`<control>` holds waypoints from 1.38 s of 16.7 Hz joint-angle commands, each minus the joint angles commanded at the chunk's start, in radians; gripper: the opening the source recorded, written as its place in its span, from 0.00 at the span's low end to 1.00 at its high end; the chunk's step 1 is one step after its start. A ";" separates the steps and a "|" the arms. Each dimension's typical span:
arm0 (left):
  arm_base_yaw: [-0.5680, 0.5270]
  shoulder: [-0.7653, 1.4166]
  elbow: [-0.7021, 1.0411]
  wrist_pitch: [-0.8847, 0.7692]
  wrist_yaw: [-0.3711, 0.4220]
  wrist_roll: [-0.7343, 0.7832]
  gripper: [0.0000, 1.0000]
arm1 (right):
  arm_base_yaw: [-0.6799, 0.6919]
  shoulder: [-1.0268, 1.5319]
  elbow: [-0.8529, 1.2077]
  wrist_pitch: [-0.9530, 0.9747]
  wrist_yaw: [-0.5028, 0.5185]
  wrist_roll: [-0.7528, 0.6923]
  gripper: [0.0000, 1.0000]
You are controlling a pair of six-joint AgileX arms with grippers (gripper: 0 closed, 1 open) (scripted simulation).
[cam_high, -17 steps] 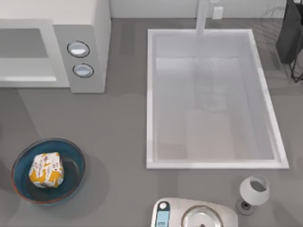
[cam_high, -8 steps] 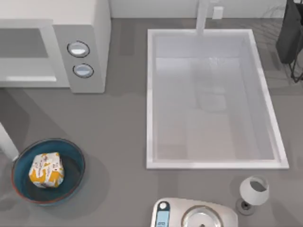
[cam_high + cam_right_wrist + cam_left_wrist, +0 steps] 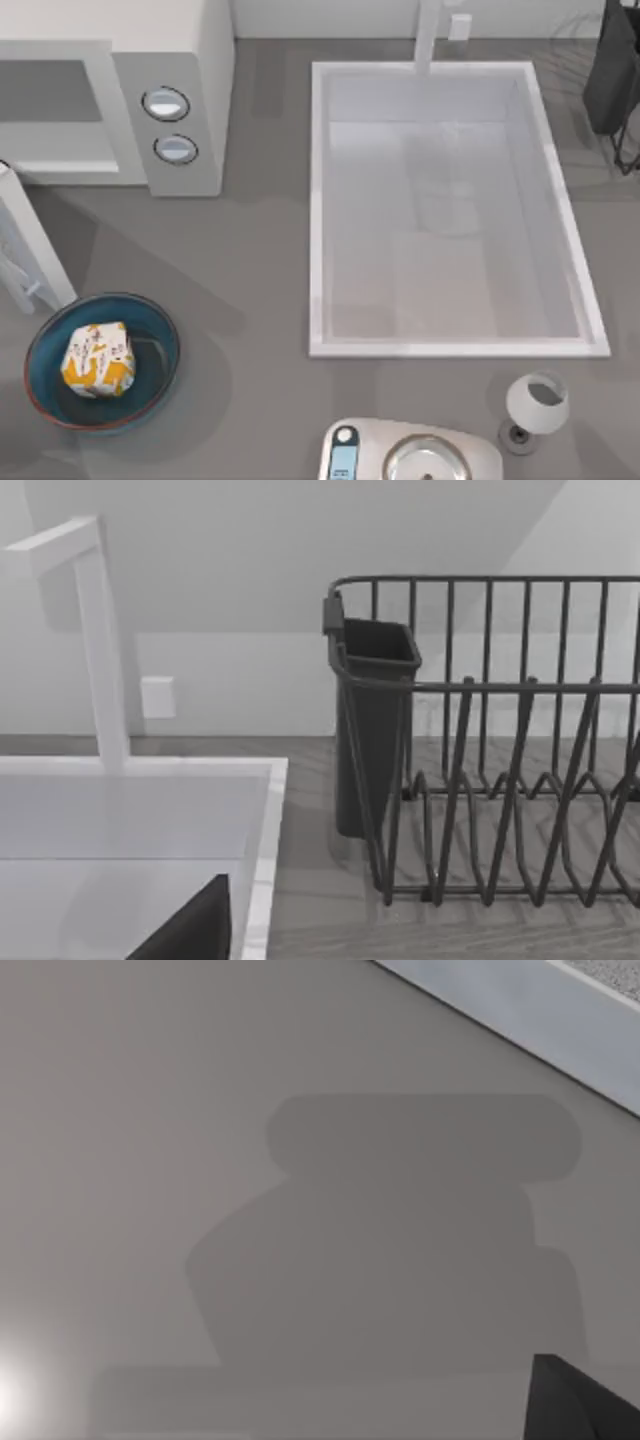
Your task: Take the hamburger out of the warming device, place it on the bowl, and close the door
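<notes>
The hamburger (image 3: 98, 359) has a white wrapper with yellow-orange print. The bowl (image 3: 150, 385) is blue, with a thin reddish-brown rim and a dark grey-blue inside. The warming device (image 3: 185, 60) is white, its knobs (image 3: 166, 104) silver-rimmed. The bench (image 3: 260, 270) is plain grey, the sink (image 3: 318, 200) white, the dish rack (image 3: 500, 740) dark grey.
</notes>
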 joint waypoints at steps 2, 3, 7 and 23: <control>0.001 0.003 0.002 -0.002 0.002 -0.002 0.00 | 0.000 0.000 0.000 0.000 0.000 0.000 1.00; -0.011 -0.002 -0.002 -0.002 -0.007 -0.013 0.00 | 0.000 0.000 0.000 0.000 0.000 0.000 1.00; -0.157 -0.057 -0.038 0.004 -0.107 -0.126 0.00 | 0.000 0.000 0.000 0.000 0.000 0.000 1.00; -0.509 -0.123 -0.072 0.052 -0.341 -0.394 0.00 | 0.000 0.000 0.000 0.000 0.000 0.000 1.00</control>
